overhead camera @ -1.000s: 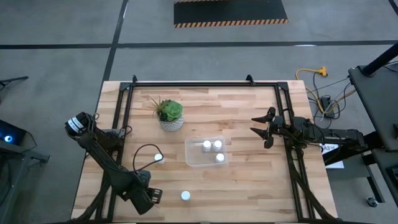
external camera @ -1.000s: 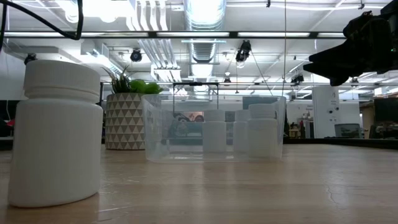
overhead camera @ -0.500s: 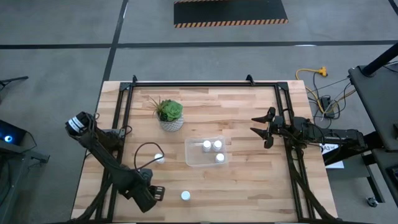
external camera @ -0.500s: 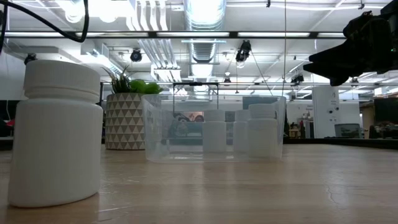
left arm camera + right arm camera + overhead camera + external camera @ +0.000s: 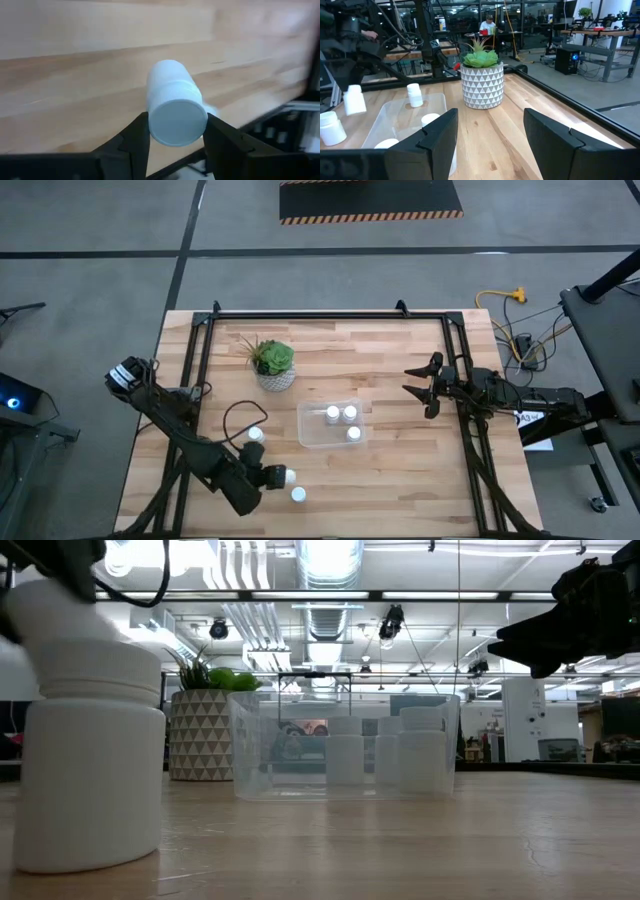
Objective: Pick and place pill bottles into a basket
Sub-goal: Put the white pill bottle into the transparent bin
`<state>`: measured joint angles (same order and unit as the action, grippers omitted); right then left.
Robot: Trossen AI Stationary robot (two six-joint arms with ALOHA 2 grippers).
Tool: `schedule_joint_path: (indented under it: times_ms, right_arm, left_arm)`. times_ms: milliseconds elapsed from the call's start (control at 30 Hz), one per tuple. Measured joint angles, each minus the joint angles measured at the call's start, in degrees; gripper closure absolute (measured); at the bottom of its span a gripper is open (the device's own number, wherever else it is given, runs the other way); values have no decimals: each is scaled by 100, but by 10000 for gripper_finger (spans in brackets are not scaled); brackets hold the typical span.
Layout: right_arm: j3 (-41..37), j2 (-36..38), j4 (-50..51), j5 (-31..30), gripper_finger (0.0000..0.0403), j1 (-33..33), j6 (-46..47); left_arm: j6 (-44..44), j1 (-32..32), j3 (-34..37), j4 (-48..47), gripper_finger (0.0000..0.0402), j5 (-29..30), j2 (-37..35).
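My left gripper (image 5: 272, 478) is shut on a white pill bottle (image 5: 289, 476) near the table's near edge, left of the clear basket (image 5: 308, 436). The held bottle also shows in the left wrist view (image 5: 172, 100) and, blurred, in the low view (image 5: 45, 610). Three bottles stand in the basket (image 5: 342, 420). One bottle (image 5: 255, 434) stands on the table left of the basket. Another (image 5: 298, 494) stands near the near edge, just below the held one. My right gripper (image 5: 424, 390) is open and empty, raised at the table's right side. My left gripper pinches the bottle at its cap end (image 5: 176, 131) between its two fingers (image 5: 134, 137), one on each side. The fingers come from the table's left. The bottle lies along them, cap toward the wrist, its body sticking out past the fingertips. It is lifted clear of the table.
A green plant in a white patterned pot (image 5: 274, 366) stands far-left of the basket. Black frame rails (image 5: 200, 370) run along the table's left, right and far sides. Bare wood lies between the basket and my right gripper.
My left gripper has gone toward the table's right edge and a little toward the far edge, nearer the basket. The bottle it carries now shows at its fingertips and has come into the low view from the upper left, above the standing bottle.
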<state>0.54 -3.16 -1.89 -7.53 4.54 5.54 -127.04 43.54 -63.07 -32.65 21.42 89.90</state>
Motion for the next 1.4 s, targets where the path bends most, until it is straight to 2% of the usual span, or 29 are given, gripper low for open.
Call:
schedule_joint_path:
  times_ms: [167, 300, 467, 633, 900, 1167, 1400]
  right_arm:
    - [0, 0, 0, 1, 188, 0, 0]
    - [0, 0, 0, 2, 188, 0, 0]
    - [0, 0, 0, 2, 188, 0, 0]
    - [0, 0, 0, 1, 188, 0, 0]
    - [0, 0, 0, 0, 188, 0, 0]
    - [0, 0, 0, 0, 188, 0, 0]
    - [0, 0, 0, 0, 188, 0, 0]
  left_arm:
    - [118, -10, 0, 420, 261, 543, -4]
    - [591, -10, 0, 954, 261, 1040, -16]
    - [1700, -50, 0, 2002, 261, 1941, -136]
    - [3024, -191, 54, 2884, 261, 2400, -428]
    - [5695, -532, 74, 4132, 261, 2506, -1103]
    - [9325, -670, -89, 5384, 261, 2434, -1583]
    - [10089, -876, -155, 5117, 261, 2449, -1832]
